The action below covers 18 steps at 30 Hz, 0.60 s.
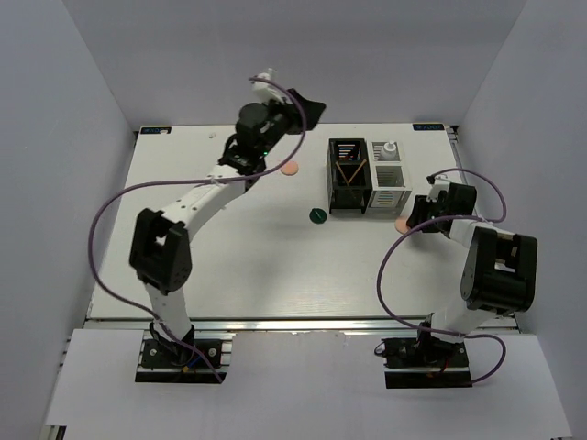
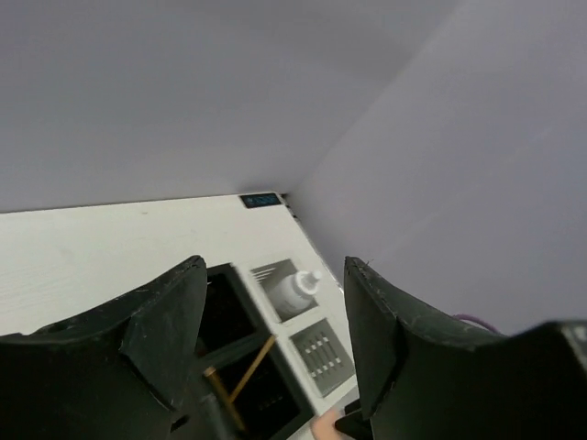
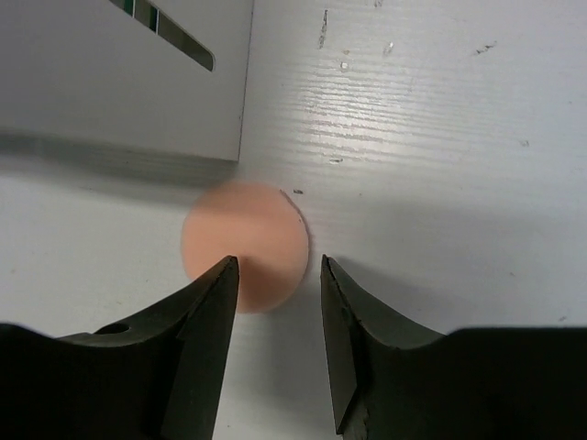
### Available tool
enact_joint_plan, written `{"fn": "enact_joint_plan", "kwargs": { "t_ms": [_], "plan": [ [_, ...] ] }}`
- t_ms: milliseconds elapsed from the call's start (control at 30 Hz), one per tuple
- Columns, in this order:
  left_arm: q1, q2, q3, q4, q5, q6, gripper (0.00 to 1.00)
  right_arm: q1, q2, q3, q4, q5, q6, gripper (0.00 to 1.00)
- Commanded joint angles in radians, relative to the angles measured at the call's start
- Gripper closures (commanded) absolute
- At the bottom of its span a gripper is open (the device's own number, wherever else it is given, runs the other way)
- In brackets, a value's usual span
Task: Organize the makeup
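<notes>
Peach puff [image 3: 244,240] flat by the white organizer [image 3: 119,73] (second puff [image 1: 290,169] and dark-green disc [image 1: 317,215] apart)

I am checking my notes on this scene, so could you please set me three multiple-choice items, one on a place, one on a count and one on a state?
1. Relative to the black organizer, the dark green disc lies:
A) inside it
B) on its far side
C) on the table off its near left corner

2. How many peach puffs lie on the table in the top view?
A) one
B) two
C) four

3. The right gripper is:
A) open over one of the peach puffs
B) shut on a pencil
C) shut on the disc

Key:
1. C, the disc sits on bare white surface by that corner.
2. B, one lies left of the black organizer and one by the right gripper.
3. A, the right wrist view shows parted fingers and the puff flat beneath them.
</notes>
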Motion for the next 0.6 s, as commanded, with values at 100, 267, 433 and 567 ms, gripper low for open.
{"fn": "enact_joint_plan", "kwargs": {
  "t_ms": [100, 267, 433, 567],
  "plan": [
    [0.07, -0.223, -0.337, -0.038, -0.051, -0.054, 0.29, 0.053, 0.076, 0.087, -0.013, 0.061, 0.001, 0.55],
    [0.086, -0.262, -0.478, -0.193, -0.039, -0.066, 0.27, 0.069, 0.102, 0.09, -0.074, 0.121, -0.009, 0.76],
    [0.097, -0.214, -0.509, -0.32, 0.016, -0.106, 0.26, 0.055, 0.033, 0.049, -0.104, 0.113, -0.048, 1.0],
    [0.117, -0.179, -0.506, -0.371, 0.0, -0.14, 0.26, 0.003, -0.114, 0.044, -0.116, -0.068, -0.113, 1.0]
  ]
}}
